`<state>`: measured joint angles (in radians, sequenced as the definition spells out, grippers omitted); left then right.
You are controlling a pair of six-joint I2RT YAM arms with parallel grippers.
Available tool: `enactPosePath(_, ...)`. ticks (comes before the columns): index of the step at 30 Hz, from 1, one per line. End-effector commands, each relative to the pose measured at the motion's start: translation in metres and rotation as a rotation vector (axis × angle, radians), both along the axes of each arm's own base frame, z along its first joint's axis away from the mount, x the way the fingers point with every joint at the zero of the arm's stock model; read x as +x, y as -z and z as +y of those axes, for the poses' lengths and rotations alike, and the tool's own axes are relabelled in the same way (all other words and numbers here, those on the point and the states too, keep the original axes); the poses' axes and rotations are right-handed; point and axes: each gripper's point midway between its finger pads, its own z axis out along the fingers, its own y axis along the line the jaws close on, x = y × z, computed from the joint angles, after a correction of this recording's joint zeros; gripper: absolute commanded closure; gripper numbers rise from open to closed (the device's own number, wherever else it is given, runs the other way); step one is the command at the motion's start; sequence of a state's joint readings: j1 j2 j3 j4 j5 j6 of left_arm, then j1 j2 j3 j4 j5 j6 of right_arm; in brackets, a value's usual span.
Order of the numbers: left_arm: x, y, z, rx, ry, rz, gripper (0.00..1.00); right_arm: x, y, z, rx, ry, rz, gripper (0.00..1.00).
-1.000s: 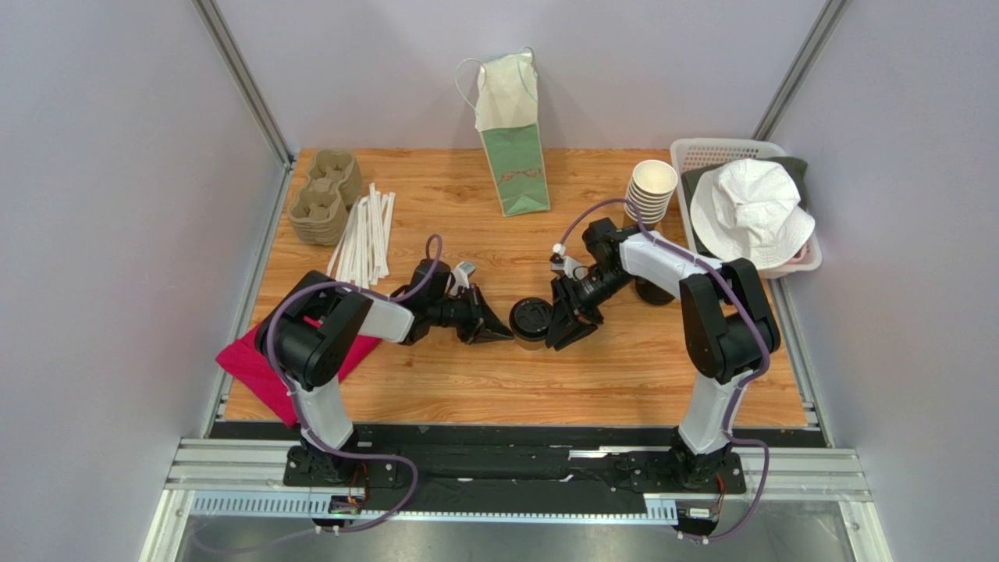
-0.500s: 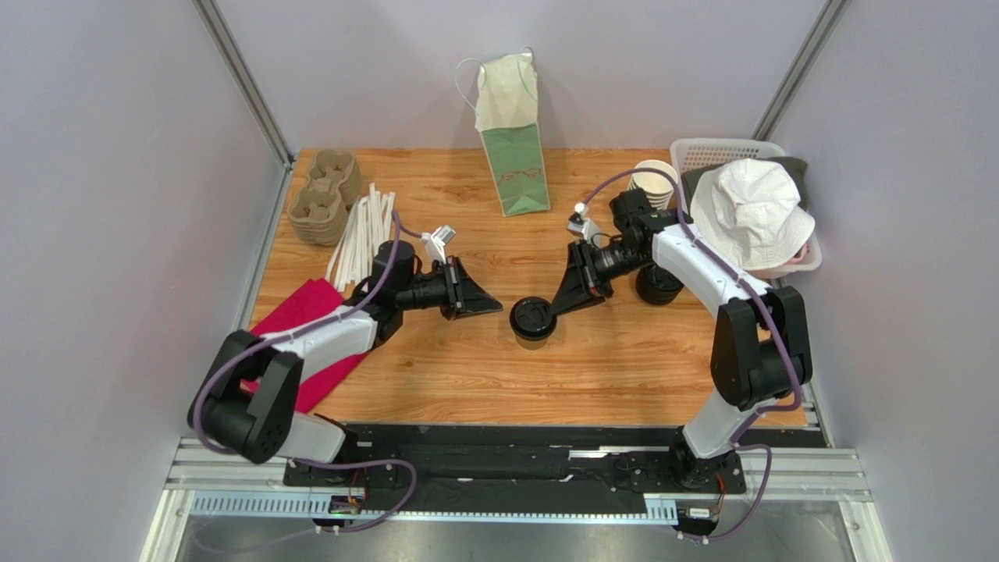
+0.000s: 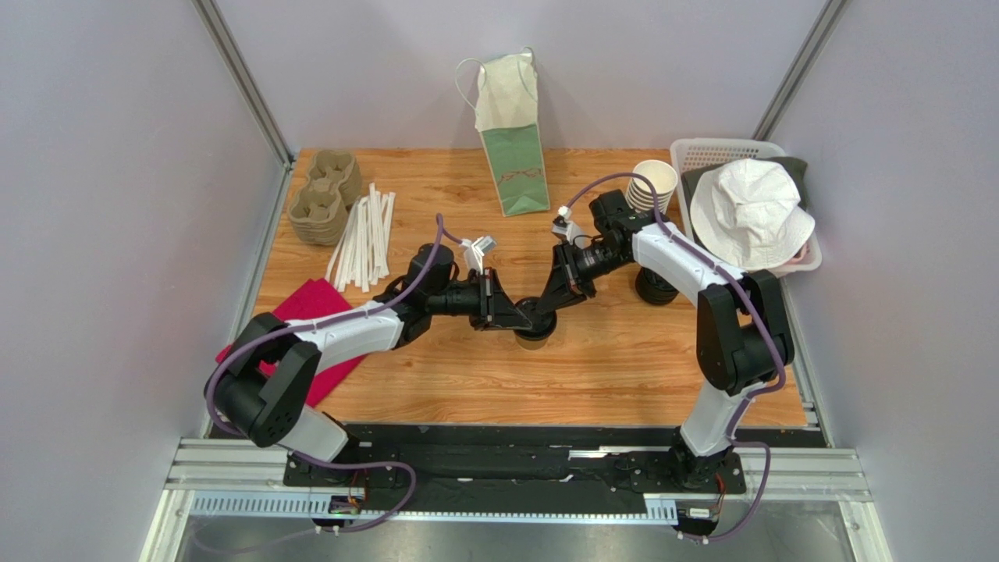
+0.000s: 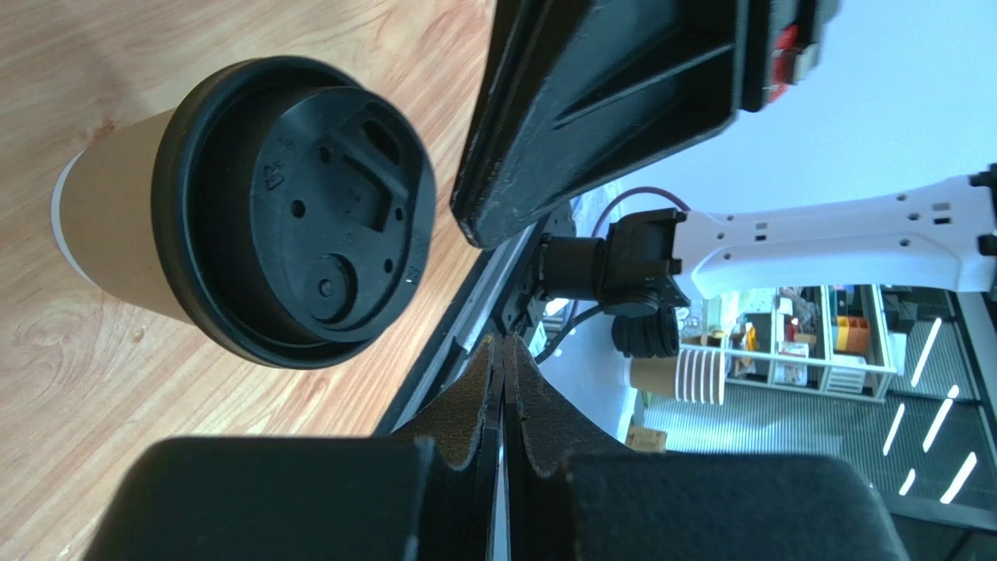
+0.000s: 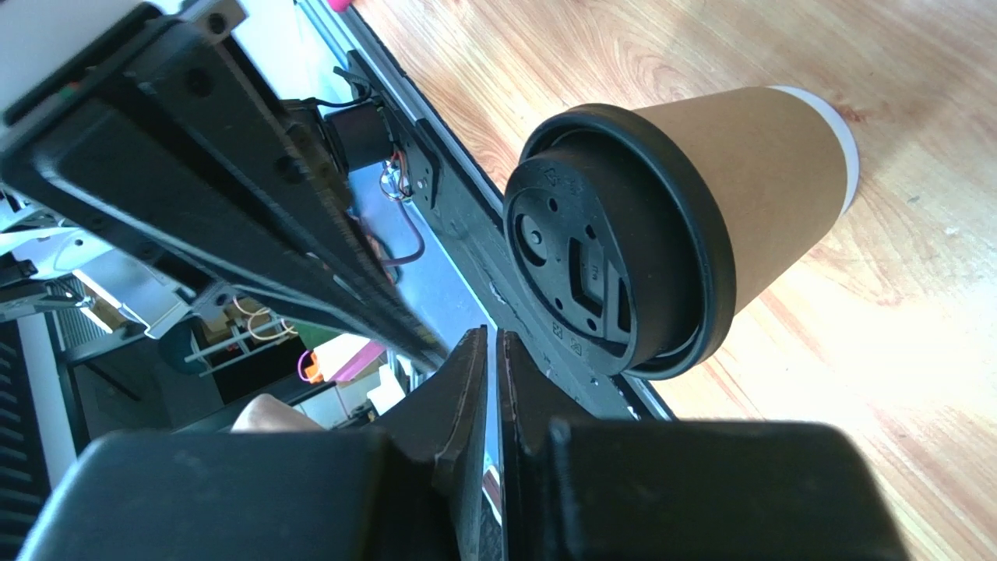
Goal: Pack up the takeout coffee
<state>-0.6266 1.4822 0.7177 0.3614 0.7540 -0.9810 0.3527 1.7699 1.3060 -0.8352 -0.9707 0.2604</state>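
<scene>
The takeout coffee [image 3: 534, 337], a kraft-brown cup with a black lid, stands upright on the wooden table near the middle. It also shows in the left wrist view [image 4: 293, 210] and in the right wrist view [image 5: 632, 246]. My left gripper [image 3: 511, 316] is shut and empty, its tips at the lid's left side [image 4: 503, 351]. My right gripper [image 3: 548, 305] is shut and empty, its tips at the lid's right side [image 5: 492, 341]. The two grippers meet over the cup and hide most of the lid in the top view. I cannot tell if either touches it.
A green paper bag [image 3: 514, 141] stands at the back centre. A stack of lidless cups [image 3: 648, 187] and a stack of black lids [image 3: 657, 288] lie right. A white basket [image 3: 704, 152] holds a white hat. Cup carriers [image 3: 326, 193], white straws [image 3: 364, 234] and a red cloth [image 3: 293, 340] lie left.
The left gripper has risen to the cup's lid. The right gripper has come up and left to the lid. The cup has not moved.
</scene>
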Motion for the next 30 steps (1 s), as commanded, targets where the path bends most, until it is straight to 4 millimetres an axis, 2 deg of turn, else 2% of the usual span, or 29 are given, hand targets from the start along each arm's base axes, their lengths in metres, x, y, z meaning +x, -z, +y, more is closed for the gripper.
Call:
enactPosePath(1, 0.01, -0.008, -0.012, -0.009, 0.002, -0.07, 0.95, 0.004, 0.005, 0.006, -0.003, -0.004, -0.021, 0.91)
enactPosePath(8, 0.016, 0.003, -0.021, 0.012, -0.001, -0.031, 0.95, 0.003, 0.023, 0.006, -0.036, -0.006, 0.018, 0.94)
enactPosePath(15, 0.018, 0.018, -0.023, 0.048, -0.012, -0.005, 0.95, 0.001, 0.031, 0.005, -0.062, -0.012, 0.019, 0.94)
enactPosePath(23, 0.01, 0.056, -0.012, 0.154, -0.017, 0.052, 0.96, 0.001, 0.041, 0.004, -0.085, -0.016, 0.033, 0.95)
enactPosePath(30, 0.018, 0.085, -0.001, 0.216, -0.07, 0.132, 0.97, 0.0, 0.048, 0.002, -0.1, -0.022, 0.041, 0.96)
